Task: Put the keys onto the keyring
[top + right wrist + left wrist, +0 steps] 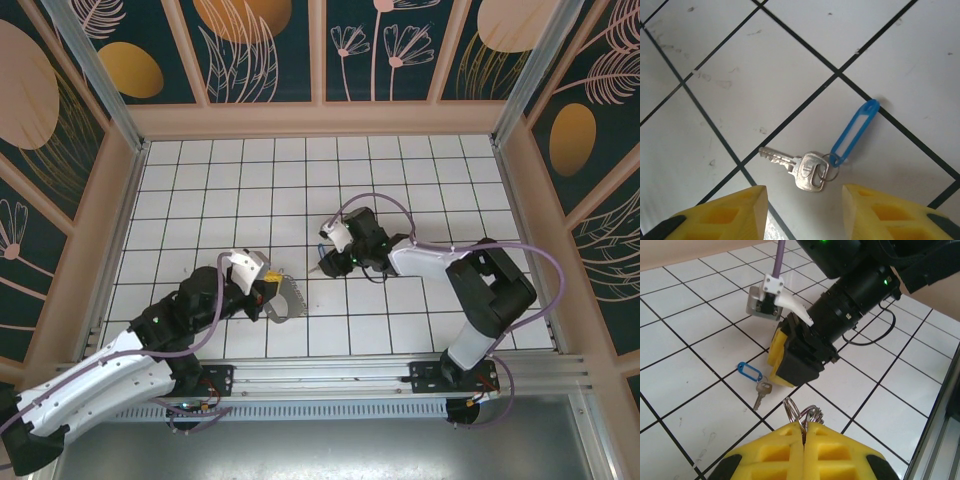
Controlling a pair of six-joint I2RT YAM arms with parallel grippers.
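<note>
Left gripper [804, 429] pinched on keyring [801, 412]; right gripper [805, 200] jaws apart over key [807, 169] lying on tile [740, 75]

- Table [200, 180]: white square tiles with dark grout lines, faintly scuffed.
- Small silvery key [807, 171], joined by a little ring to a blue tag [855, 131], lies flat on one tile beside a grout crossing.

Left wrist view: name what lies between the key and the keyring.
Bare tile with dark grout lines; nothing else separates the key from the keyring, as the left wrist view shows.
</note>
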